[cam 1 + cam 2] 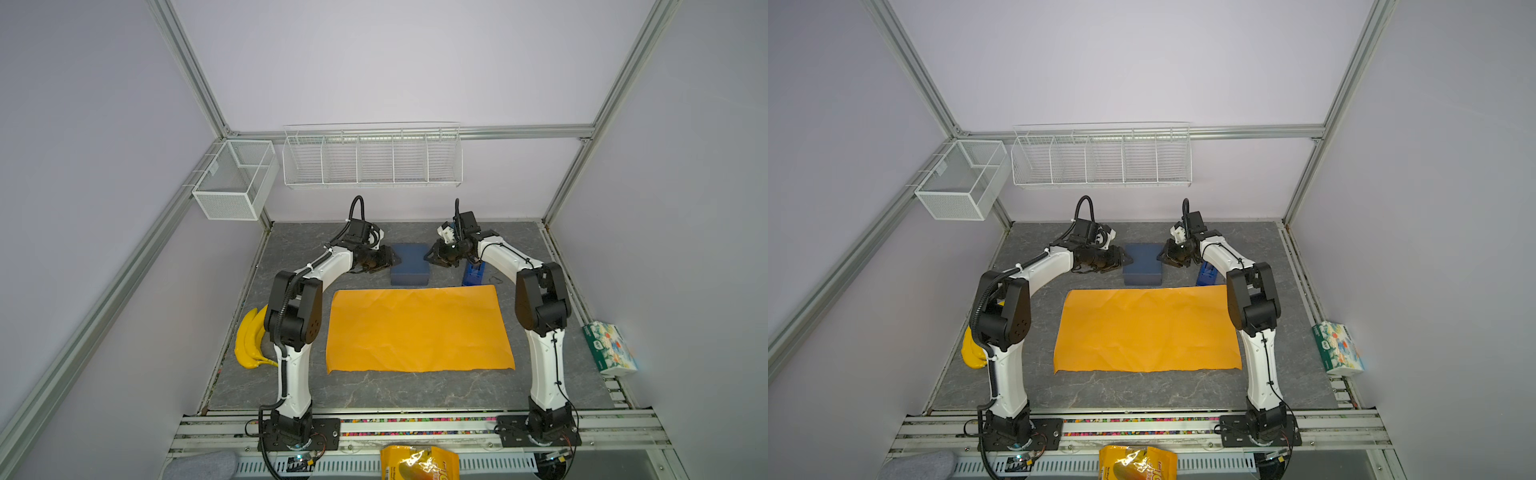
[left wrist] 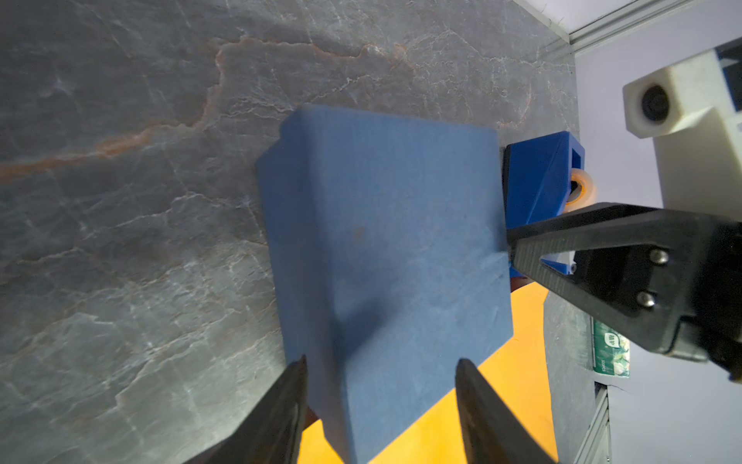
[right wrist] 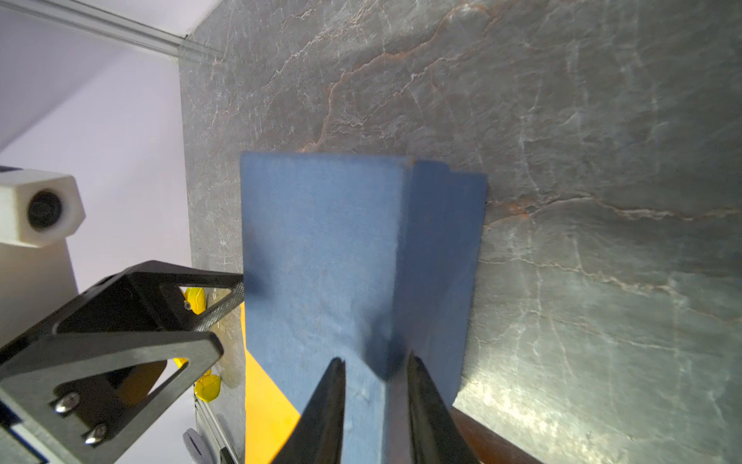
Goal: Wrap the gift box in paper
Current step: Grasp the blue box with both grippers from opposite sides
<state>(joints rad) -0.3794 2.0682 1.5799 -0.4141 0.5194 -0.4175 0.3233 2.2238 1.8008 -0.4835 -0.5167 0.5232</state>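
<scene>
Tool tips look tiny and dark from above. My left tool (image 1: 397, 260) has its fingers wide apart, one tip touching the side of the dark navy-blue flat cardboard gift box (image 1: 409, 266). My right tool (image 1: 428, 255) has its tips a little apart at the other side, holding nothing I can see. The right arm (image 1: 498, 253) hides half the bright-blue tape dispenser (image 1: 471, 277). The box sits between both tools on the grey bench (image 1: 374, 390), just past the big orange paper sheet's (image 1: 417, 328) far edge.
</scene>
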